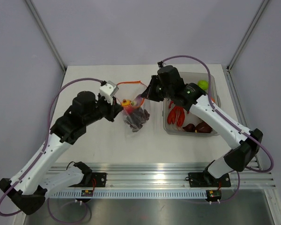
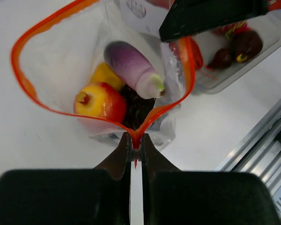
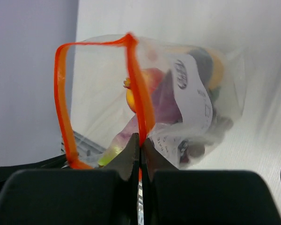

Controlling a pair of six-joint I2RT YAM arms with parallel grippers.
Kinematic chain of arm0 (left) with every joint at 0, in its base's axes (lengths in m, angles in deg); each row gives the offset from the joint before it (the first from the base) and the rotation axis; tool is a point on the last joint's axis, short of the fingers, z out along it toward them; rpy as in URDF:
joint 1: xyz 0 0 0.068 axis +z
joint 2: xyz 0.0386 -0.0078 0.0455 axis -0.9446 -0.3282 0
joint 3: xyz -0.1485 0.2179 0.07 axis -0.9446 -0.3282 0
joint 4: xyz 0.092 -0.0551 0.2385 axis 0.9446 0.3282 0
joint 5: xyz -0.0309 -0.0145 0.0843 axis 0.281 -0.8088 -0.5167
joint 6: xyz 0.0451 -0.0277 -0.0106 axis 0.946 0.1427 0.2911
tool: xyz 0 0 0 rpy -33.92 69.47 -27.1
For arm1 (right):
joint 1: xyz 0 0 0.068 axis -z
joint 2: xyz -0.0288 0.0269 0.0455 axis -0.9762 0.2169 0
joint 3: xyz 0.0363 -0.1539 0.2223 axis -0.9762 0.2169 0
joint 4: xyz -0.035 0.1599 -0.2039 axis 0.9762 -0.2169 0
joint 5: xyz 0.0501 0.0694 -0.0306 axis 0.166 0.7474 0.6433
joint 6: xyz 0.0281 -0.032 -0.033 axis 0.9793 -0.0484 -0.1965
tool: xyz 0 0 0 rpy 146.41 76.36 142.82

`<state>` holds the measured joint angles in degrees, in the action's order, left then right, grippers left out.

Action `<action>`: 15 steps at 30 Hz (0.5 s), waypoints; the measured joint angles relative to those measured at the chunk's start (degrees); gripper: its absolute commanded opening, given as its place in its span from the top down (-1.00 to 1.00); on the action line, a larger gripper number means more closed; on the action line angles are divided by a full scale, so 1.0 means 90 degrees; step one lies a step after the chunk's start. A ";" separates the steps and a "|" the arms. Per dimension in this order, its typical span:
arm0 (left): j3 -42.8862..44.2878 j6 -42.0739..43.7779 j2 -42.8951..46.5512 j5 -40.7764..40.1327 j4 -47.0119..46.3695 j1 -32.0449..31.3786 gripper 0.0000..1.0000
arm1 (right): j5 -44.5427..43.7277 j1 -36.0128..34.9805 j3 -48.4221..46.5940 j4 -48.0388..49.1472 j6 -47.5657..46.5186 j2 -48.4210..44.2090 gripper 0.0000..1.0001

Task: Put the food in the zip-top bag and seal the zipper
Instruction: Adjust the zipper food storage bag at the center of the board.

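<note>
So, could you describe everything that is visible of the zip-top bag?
The zip-top bag is floppy clear plastic with a white printed label. Its orange-red zipper is unsealed, the mouth spread in a wide loop. The left pincer and the right pincer each pinch the strip at opposite sides, holding the bag between them; its bottom hangs above the white table. Inside lie a purple-white vegetable, a yellow-red fruit and darker pieces.

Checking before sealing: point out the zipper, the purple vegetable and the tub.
zipper [image 2: 15,70], left wrist view, strip's left curve.
purple vegetable [image 2: 127,64], left wrist view, its body.
tub [image 1: 170,130], top external view, near-left corner.
</note>
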<state>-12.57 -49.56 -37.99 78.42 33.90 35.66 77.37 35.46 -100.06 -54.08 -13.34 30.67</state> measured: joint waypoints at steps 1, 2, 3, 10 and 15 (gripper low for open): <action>0.0289 0.0066 0.0000 0.0005 0.0000 0.0000 1.00 | -0.0073 -0.0002 -0.0202 -0.0022 -0.0049 -0.0017 1.00; 0.0544 0.0119 0.0024 0.0012 -0.0036 -0.0002 1.00 | -0.0158 -0.0002 -0.0347 -0.0007 -0.0092 -0.0044 1.00; 0.0733 0.0155 0.0066 0.0032 -0.0117 -0.0002 1.00 | -0.0216 -0.0002 -0.0415 0.0051 -0.0129 -0.0109 0.99; 0.0236 0.0342 0.0369 0.0231 -0.0517 -0.0005 1.00 | -0.0313 -0.0036 0.0532 0.0459 -0.0124 -0.0646 0.62; -0.0495 0.0316 -0.0199 0.0503 -0.0206 -0.0005 1.00 | -0.0228 -0.0039 0.1695 0.0432 -0.0090 -0.0508 -0.21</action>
<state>-17.03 -46.72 -39.78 82.94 32.04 35.62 75.32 35.11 -84.80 -50.19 -14.15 26.10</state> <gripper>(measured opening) 0.050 0.486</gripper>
